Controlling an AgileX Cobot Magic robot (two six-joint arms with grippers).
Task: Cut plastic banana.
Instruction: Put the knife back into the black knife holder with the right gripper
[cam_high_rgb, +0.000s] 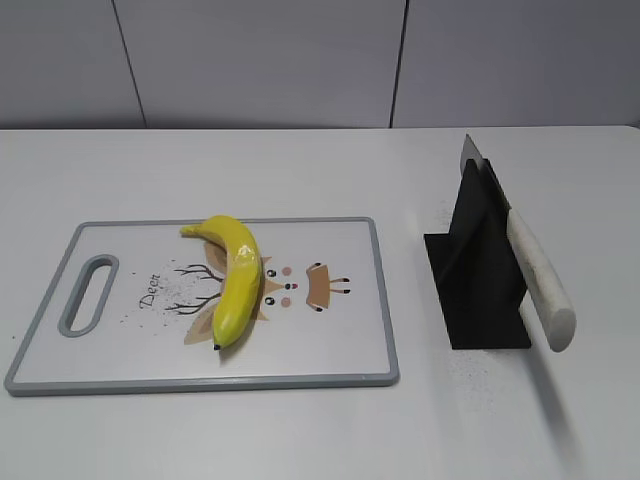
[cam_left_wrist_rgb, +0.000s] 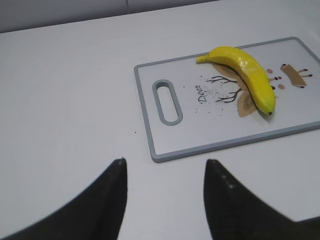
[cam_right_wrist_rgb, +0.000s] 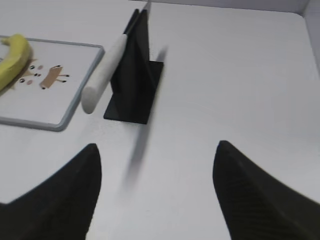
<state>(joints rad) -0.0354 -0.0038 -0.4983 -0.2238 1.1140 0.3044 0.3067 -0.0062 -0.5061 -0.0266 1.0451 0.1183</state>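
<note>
The banana (cam_high_rgb: 233, 279) lies on the board (cam_high_rgb: 340, 340), whole, well apart from both sets of jaws. Left gripper (cam_left_wrist_rgb: 165, 172) and right gripper (cam_right_wrist_rgb: 157, 155) hover over bare worktop (cam_high_rgb: 300, 430), jaws apart. The knife (cam_high_rgb: 535, 275) seems to rest in its black stand (cam_high_rgb: 480, 290).

The glossy yellow curved plastic banana (cam_high_rgb: 235, 280) lies whole and uncut on its side on the white, grey-rimmed cutting board (cam_high_rgb: 330, 340), across the printed deer drawing. Its stem end points toward the board's far edge and its small dark tip toward the near edge, the curve bulging away from the board's handle slot.
</note>
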